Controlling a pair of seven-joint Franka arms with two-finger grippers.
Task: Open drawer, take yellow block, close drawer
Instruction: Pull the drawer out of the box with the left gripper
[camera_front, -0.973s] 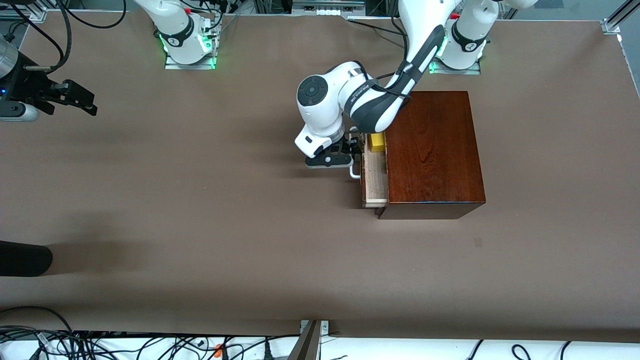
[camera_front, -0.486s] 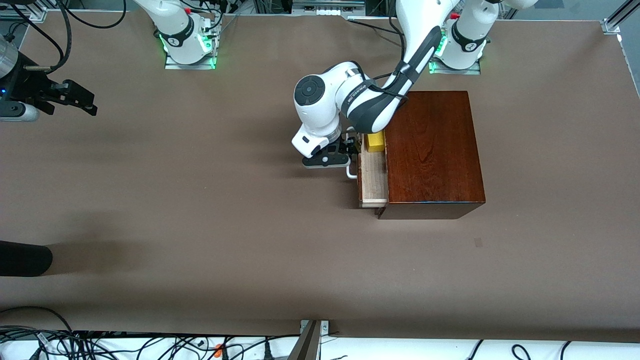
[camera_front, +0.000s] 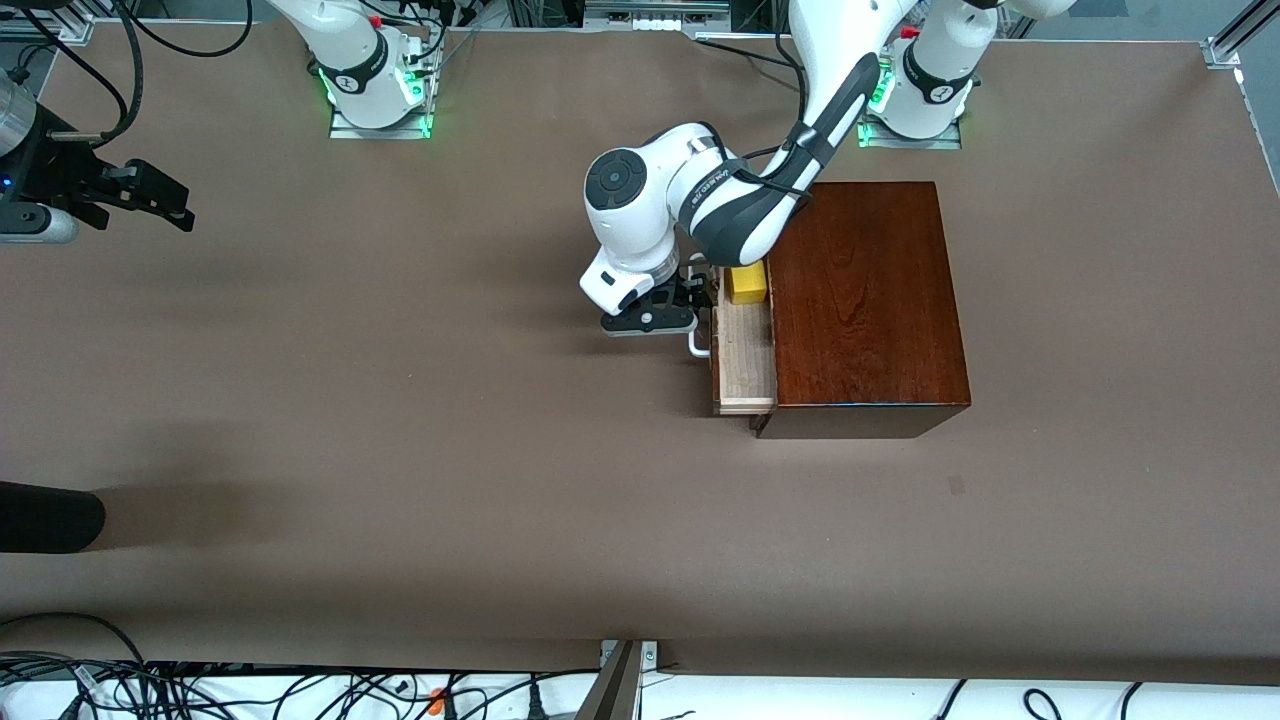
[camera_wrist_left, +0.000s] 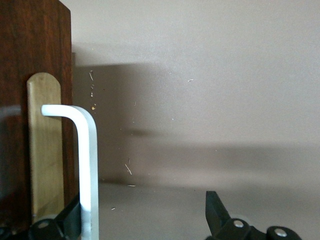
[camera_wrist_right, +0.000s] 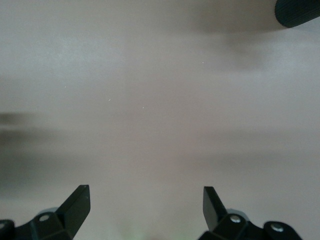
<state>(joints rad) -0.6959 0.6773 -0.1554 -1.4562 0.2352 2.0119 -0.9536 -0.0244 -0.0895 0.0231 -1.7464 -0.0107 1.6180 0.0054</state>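
The dark reddish-brown wooden box (camera_front: 865, 300) stands near the left arm's base. Its drawer (camera_front: 745, 365) is pulled partway out toward the right arm's end, with the pale interior showing. The yellow block (camera_front: 748, 282) lies in the drawer, at the end farther from the front camera. My left gripper (camera_front: 703, 298) is at the drawer's front and open. The white handle (camera_wrist_left: 87, 165) runs between its fingers, against one finger (camera_wrist_left: 72, 220); the other stands well apart. My right gripper (camera_front: 150, 195) waits open over bare table at the right arm's end, nothing between its fingers (camera_wrist_right: 77, 200).
A dark rounded object (camera_front: 45, 517) juts in over the table at the right arm's end, nearer the front camera; it also shows in the right wrist view (camera_wrist_right: 297, 12). Cables lie along the table's edge nearest the front camera.
The left gripper has moved toward the right arm's end and the drawer has slid a little farther out with it. The right arm has not moved.
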